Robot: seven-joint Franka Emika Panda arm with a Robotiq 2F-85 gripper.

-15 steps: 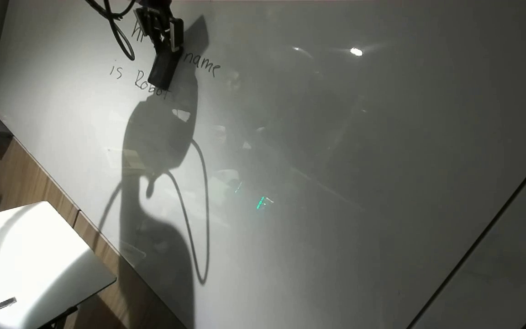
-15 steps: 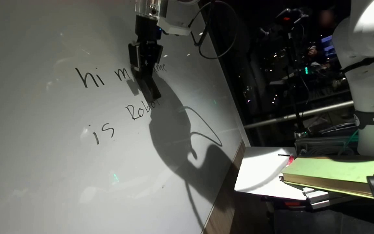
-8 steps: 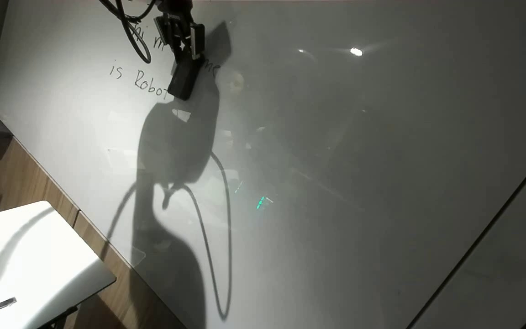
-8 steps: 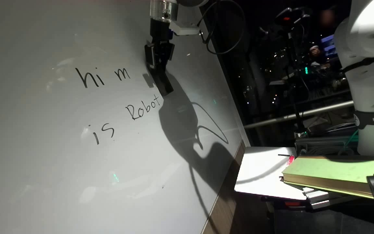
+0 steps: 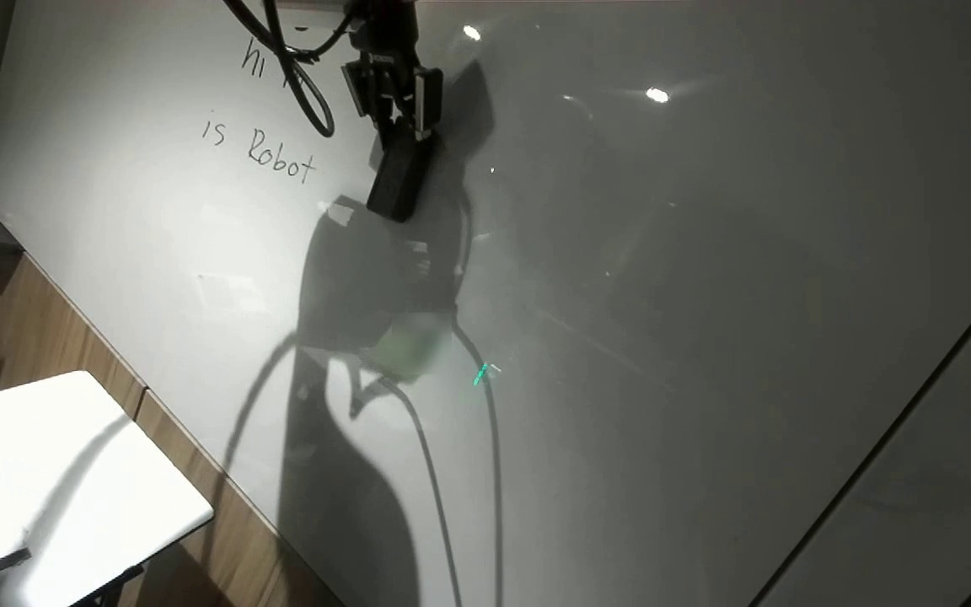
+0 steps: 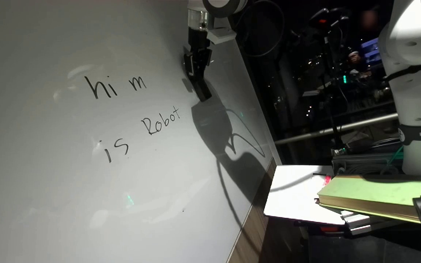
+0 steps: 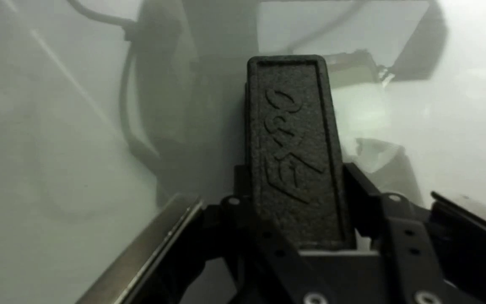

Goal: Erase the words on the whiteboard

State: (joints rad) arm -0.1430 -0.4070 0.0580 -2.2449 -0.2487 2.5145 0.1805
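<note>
Black eraser (image 7: pixel 298 152): over at the whiteboard (image 6: pixel 49 190), right of the writing, tilted, moulded lettering facing the wrist camera; whether it presses on the surface, hard to call from here.
Pincer (image 7: pixel 300 190): closed on that eraser, a finger along each long side, plain to see in the wrist view!
Words (image 6: pixel 161 121): on the board, left of the eraser and apart from it; two rows, "hi" with "m" to its right, "is" with "Robot" to its right, and "Robot" sits closest to the eraser.
Cable (image 5: pixel 285 56): black, looped left of the pincer in an exterior view, crossing right in front of the "m".
Arm shadow (image 5: pixel 359 287): big and grey on the board, spreading from beside the eraser toward the near side.
Reflections (image 5: pixel 658 95): bright spots on the board, far side, right of the pincer.
Worktop (image 6: pixel 287 193): white, past the board to the right in an exterior view; green book (image 6: pixel 375 190) at its right end, red item (image 6: pixel 327 179) just beside the book.
Robot arm (image 6: pixel 415 98): white, standing far right, "FRANK" readable on its dark band.
Wood panel (image 5: pixel 81 346): along the board's edge, on the worktop side.
</note>
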